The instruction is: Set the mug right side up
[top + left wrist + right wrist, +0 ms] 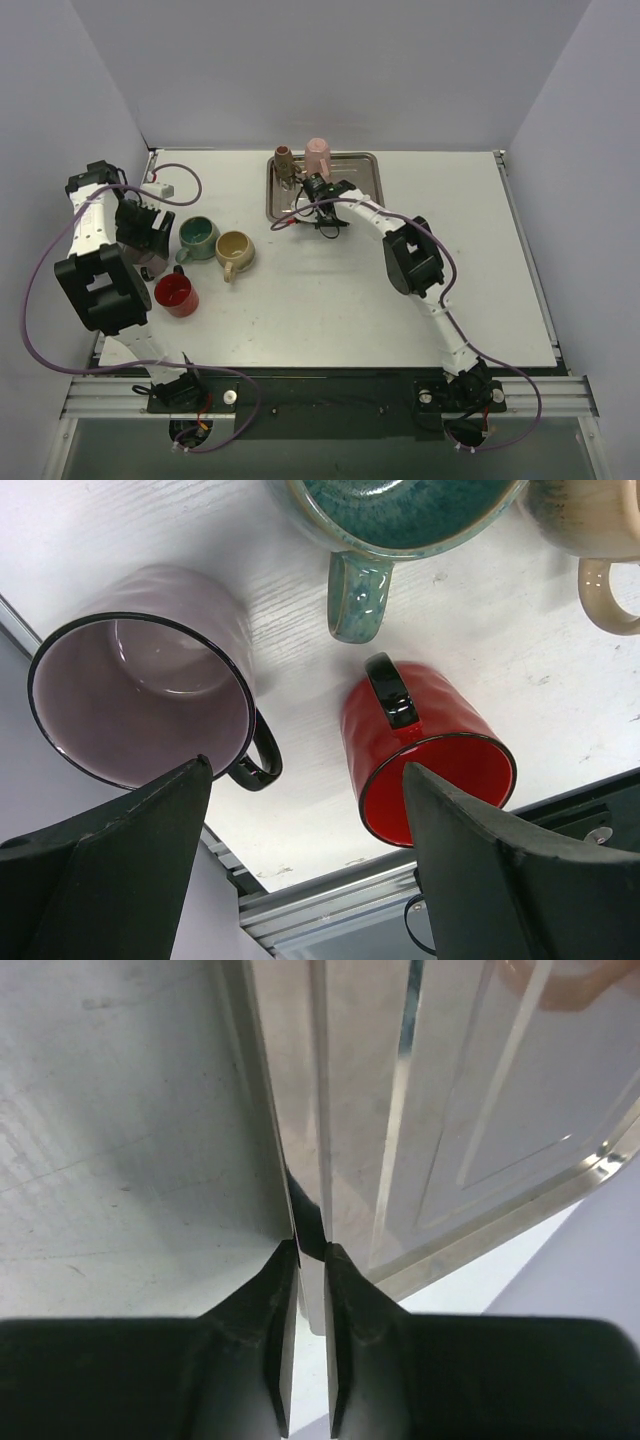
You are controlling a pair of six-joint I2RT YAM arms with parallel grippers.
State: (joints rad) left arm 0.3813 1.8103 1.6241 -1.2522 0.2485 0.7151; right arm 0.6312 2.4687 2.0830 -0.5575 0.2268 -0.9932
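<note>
So, pink mug [317,155]: it stood at the back of the tray [362,180], top middle of the top view, and looked bottom up.
brown mug [284,158]: just beside it on the left.
right gripper [310,1250]: your jaws were pinched on the tray's rim.
left gripper [305,768]: your jaws were wide apart, holding nothing, above the red mug [425,745] and pale mug [150,695].
</note>
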